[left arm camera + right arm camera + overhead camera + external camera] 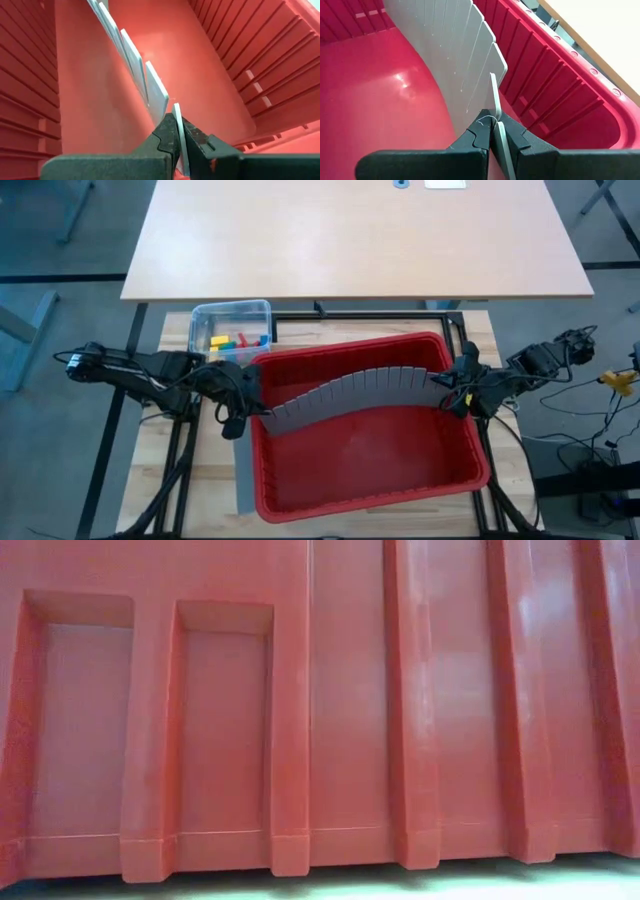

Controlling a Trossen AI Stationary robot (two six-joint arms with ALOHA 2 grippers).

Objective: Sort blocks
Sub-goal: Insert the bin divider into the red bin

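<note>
Currently, both hands, left hand (176,145) and right hand (494,136), are clamping the divider (350,393) ends across the bin (365,490); blocks (238,340) are lying behind the bin, nearer the left.

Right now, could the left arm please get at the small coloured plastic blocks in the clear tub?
Probably not yet: the left pincer is shut on the long grey slotted divider panel inside the red plastic bin; the blocks sit close behind it, uncovered.

high: overhead, straight down on table, both arms | low: table height, pressed close against red bin (340,720) outer wall, which fills it | left wrist: inside bin, along grey divider (145,80) | right wrist: same from far end | shared: bin, divider
</note>
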